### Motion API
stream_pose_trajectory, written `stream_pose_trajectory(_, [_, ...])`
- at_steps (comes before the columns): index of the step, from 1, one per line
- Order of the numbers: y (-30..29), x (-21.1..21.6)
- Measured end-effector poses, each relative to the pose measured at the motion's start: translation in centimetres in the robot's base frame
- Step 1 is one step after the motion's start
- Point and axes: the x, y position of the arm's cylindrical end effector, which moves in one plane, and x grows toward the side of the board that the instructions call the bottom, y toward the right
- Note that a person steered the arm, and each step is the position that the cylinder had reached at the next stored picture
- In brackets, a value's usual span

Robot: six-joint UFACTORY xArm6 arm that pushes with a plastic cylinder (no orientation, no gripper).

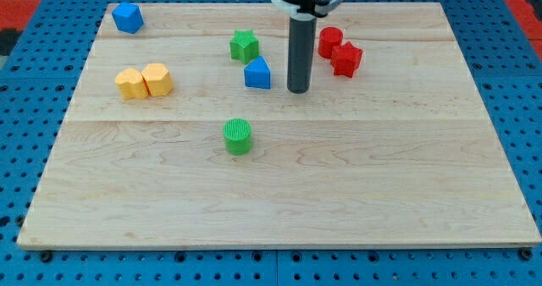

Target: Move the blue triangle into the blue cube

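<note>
The arm enters from the view's top centre, where only its dark rounded end housing shows, cut off by the frame edge. From it a straight dark rod hangs upright, with no visible tilt. My tip rests low in the upper middle of the view, at the surface.

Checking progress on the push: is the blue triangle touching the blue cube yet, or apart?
Apart. The blue triangle sits mid-board beside my tip; the blue cube is at the top-left corner.
</note>
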Motion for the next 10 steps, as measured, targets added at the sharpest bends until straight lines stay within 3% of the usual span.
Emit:
stream_pose_trajectory(1, [-9.4, -1.9])
stream_pose_trajectory(2, [-12.3, -1.9])
stream_pose_trajectory(3, [-4.2, -0.2])
stream_pose_trajectory(4, [-5.0, 0.5])
stream_pose_trajectory(5, [-8.1, -0.9])
stream_pose_trajectory(7, [-20.8, -9.2])
stream_pose_trajectory(8, [-24.0, -10.9])
stream_pose_trajectory(9, [-15.2, -8.4])
stream_pose_trajectory(10, [-8.6, -0.6])
